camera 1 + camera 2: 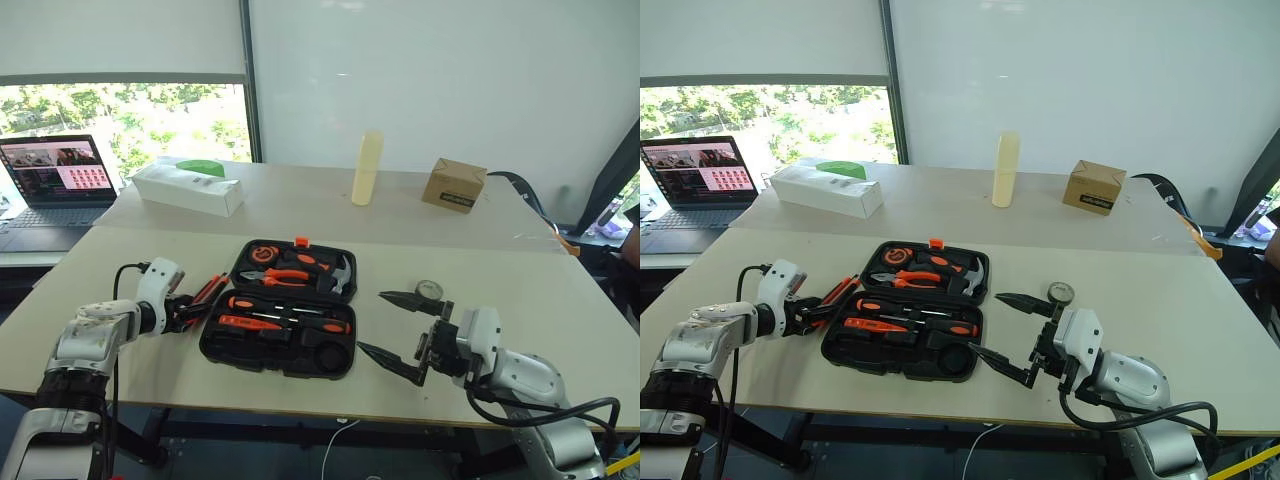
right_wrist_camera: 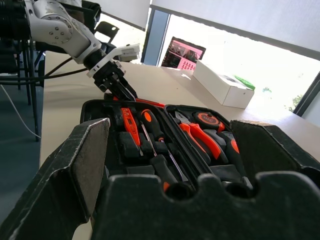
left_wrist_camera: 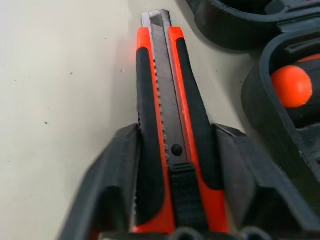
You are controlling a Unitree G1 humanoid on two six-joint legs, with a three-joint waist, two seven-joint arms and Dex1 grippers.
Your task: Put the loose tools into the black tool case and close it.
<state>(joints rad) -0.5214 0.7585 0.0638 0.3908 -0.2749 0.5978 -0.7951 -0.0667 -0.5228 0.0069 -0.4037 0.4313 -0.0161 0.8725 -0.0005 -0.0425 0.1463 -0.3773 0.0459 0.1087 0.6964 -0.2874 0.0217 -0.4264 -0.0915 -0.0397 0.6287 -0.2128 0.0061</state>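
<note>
The black tool case (image 1: 213, 349) lies open in the middle of the table. Two orange-and-black screwdrivers (image 1: 290, 305) and a slim orange one (image 1: 252, 322) rest in its near half. Pliers (image 1: 286, 277) and a small hammer (image 1: 342, 276) fill the far half. A black-orange utility knife (image 3: 170, 125) lies on the table just left of the case. My left gripper (image 1: 190, 308) is shut on its rear end, one finger (image 3: 107, 185) pressed to each side. My right gripper (image 1: 372, 322) hovers open and empty at the case's right edge.
A small round dial (image 1: 429, 290) lies right of the case. At the back stand a white oblong box (image 1: 188, 188), a pale yellow cylinder (image 1: 367, 167) and a cardboard box (image 1: 454, 184). A laptop (image 1: 55, 180) sits on a separate table at the far left.
</note>
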